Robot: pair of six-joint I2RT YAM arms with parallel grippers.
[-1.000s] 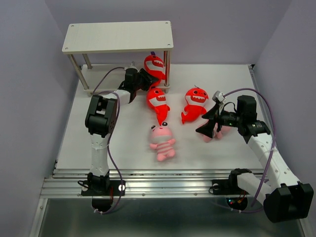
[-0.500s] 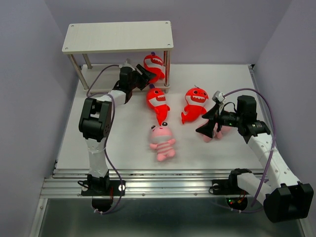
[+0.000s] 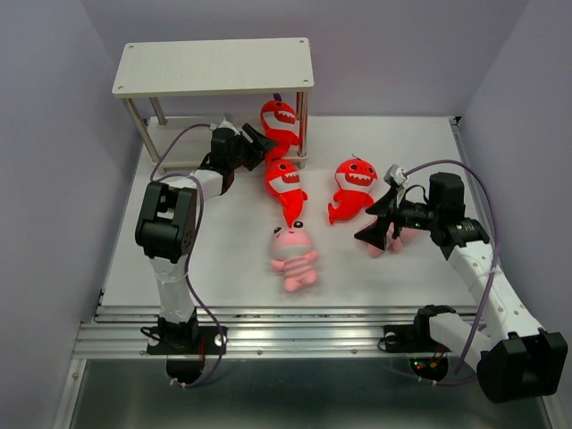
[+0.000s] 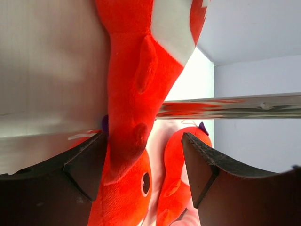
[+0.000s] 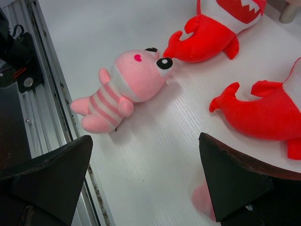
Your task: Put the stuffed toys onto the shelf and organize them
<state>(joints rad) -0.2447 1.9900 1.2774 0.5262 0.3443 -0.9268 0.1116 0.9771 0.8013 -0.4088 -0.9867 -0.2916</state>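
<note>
Stuffed toys [image 3: 294, 259] mostly lay on the worktop [image 3: 223, 259], one red shark [image 3: 280, 121] at the shelf's [image 3: 214, 67] lower tier between my open left claw [image 3: 264, 141], right claw [image 3: 375, 223] wide and empty, and they looked soft and light, so I'd pinch mid-body.

white table [image 3: 223, 259] between pale lilac walls [image 3: 54, 134], with a ribbed metal rail [image 3: 295, 338] along its near edge

Left gripper [image 3: 259, 143]: jaws spread wider, grip on the shark [image 3: 280, 119] by the shelf's [image 3: 214, 67] right front leg released (tail now lies loose between the fingers). Left elbow swung left, away from that leg.
</note>
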